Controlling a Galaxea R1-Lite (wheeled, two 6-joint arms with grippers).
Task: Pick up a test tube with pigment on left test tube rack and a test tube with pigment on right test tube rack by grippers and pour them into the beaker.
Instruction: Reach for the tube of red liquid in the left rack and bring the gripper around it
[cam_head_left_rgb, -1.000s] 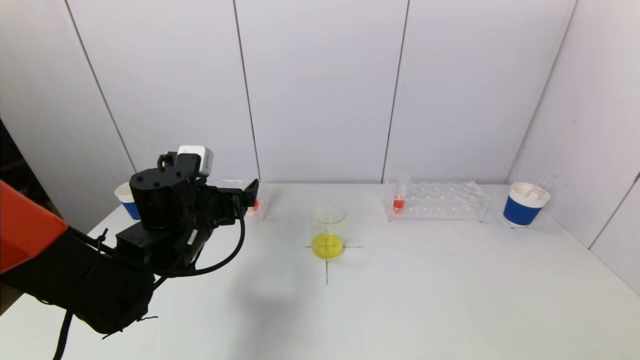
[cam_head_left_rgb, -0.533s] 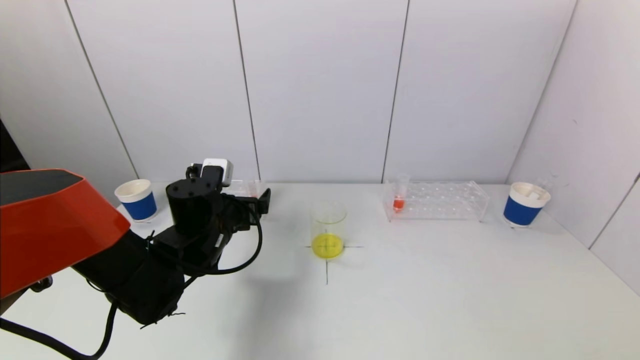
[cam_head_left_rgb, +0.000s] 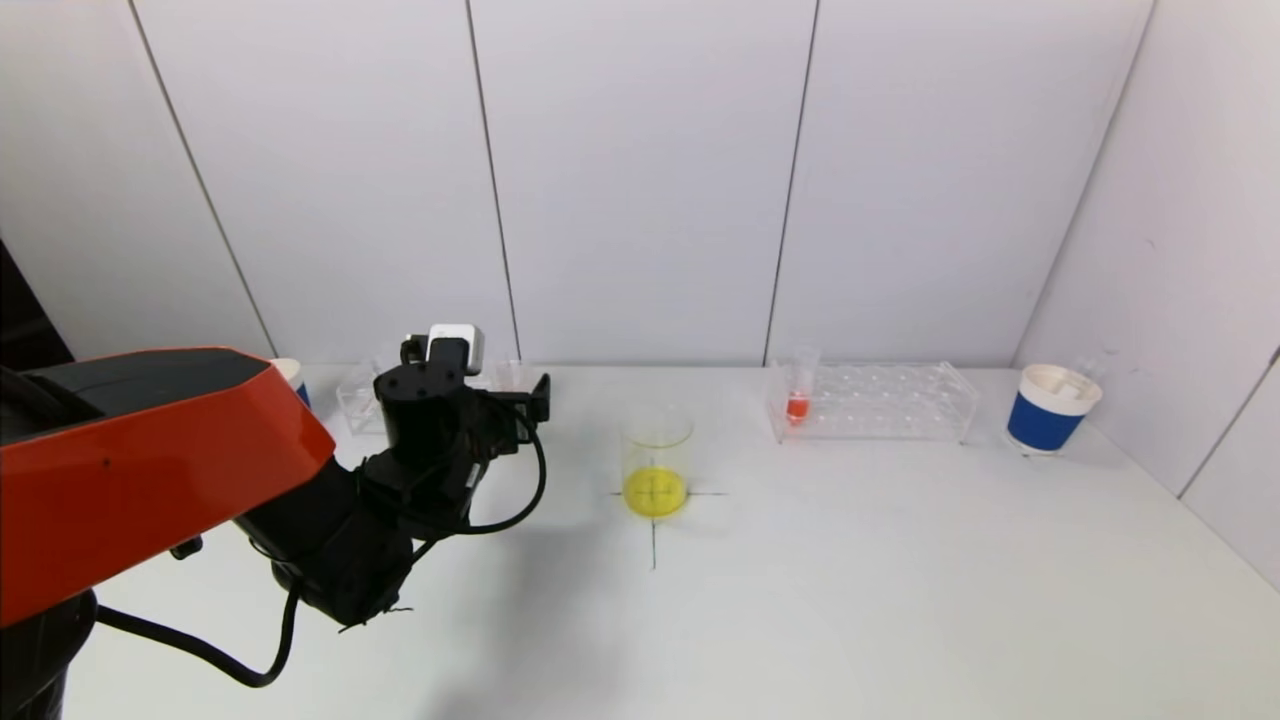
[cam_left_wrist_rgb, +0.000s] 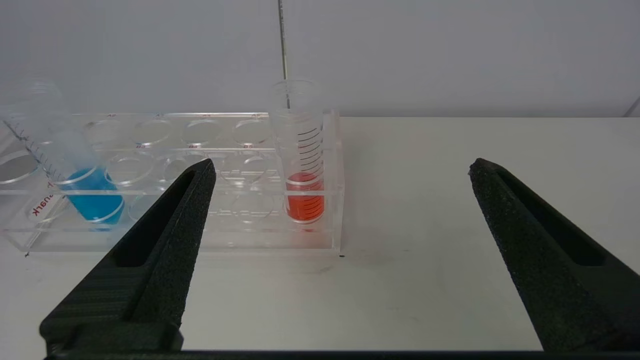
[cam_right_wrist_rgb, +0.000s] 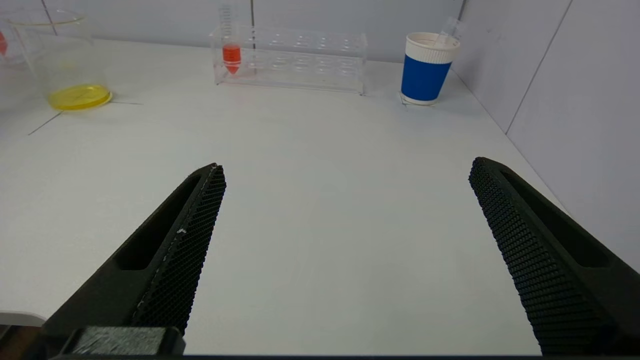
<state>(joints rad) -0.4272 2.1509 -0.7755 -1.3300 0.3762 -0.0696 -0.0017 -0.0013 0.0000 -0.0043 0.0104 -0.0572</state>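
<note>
Clearly the left end effector (cam_left_wrist_rgb: 340, 167), wide open and empty, faces a light, slippery orange-filled tube (cam_left_wrist_rgb: 300, 150); best gripped above the rack (cam_left_wrist_rgb: 170, 240).

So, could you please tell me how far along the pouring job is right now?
Done: nothing yet; the beaker holds only yellow liquid. In hand: the open left tool faces the left rack and its red tube, not gripping. Left: grasp it, take the red tube from the right rack with the empty right tool, pour both.
</note>
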